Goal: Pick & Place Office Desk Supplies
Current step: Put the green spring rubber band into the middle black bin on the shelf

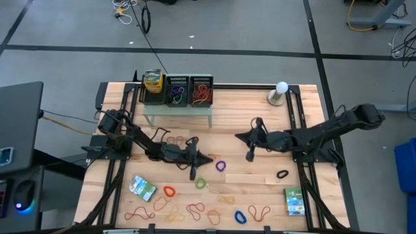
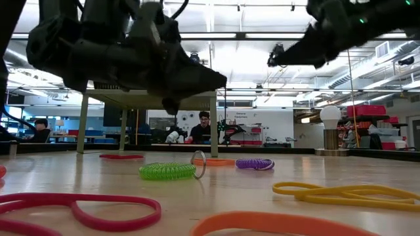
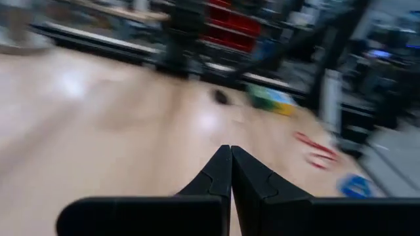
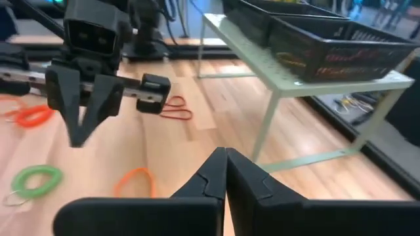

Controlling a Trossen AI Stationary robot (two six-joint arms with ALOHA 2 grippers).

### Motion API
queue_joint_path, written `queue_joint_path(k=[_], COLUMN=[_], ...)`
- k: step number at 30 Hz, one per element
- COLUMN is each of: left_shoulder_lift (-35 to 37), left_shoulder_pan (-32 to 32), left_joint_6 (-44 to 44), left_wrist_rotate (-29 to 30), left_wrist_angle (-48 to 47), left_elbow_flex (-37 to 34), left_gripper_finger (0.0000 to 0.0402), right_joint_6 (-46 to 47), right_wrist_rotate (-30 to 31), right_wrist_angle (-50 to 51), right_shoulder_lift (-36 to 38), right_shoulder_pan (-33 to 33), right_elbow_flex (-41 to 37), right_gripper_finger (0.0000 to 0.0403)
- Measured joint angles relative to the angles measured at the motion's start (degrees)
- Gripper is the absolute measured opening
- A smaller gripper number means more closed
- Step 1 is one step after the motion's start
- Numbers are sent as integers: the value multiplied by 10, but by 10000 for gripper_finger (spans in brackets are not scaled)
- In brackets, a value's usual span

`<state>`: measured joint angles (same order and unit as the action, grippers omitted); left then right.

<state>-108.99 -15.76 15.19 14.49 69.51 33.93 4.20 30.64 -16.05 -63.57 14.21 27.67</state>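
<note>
Rubber bands lie loose on the wooden table: a purple one (image 1: 220, 166), a green one (image 1: 200, 184), an orange one (image 1: 169, 192), a black one (image 1: 282, 174), and several more along the near edge. Two flat green packets (image 1: 142, 188) (image 1: 294, 201) lie near the front corners. My left gripper (image 1: 208, 160) hovers shut at mid-table, just left of the purple band, with nothing between its fingers (image 3: 231, 154). My right gripper (image 1: 237, 136) is shut and empty (image 4: 225, 154), above the table right of centre, pointing toward the left gripper (image 4: 85, 111).
A pale-green shelf (image 1: 177, 112) stands at the far edge, carrying two black mesh trays (image 1: 188, 91) with bands inside and a crayon box (image 1: 152, 81). A light bulb on a stand (image 1: 279, 93) sits at the far right. A red band lies on the wood between the left gripper and the shelf.
</note>
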Motion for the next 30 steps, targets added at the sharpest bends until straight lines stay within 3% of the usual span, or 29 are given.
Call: queue_joint_path(k=[4, 9, 15, 26, 30], left_shoulder_lift=[10, 12, 11, 11, 11], left_shoulder_pan=[-16, -46, -85, -124, -124], left_joint_6=[48, 107, 149, 208, 231], left_wrist_rotate=[-21, -11, 29, 62, 53], left_wrist_angle=[-94, -342, -623, -804, -818], left_elbow_flex=[16, 80, 186, 273, 283], left_gripper_finger=[8, 17, 71, 150, 170], right_joint_6=[-1, -19, -27, -30, -30], right_wrist_rotate=[2, 7, 7, 7, 7], right_wrist_angle=[-86, -117, -120, -126, -127], right_shoulder_lift=[0, 0, 0, 0, 0], right_shoulder_pan=[11, 6, 3, 3, 3], right_elbow_flex=[-59, -79, -79, -79, -79], right_gripper_finger=[11, 19, 20, 20, 20])
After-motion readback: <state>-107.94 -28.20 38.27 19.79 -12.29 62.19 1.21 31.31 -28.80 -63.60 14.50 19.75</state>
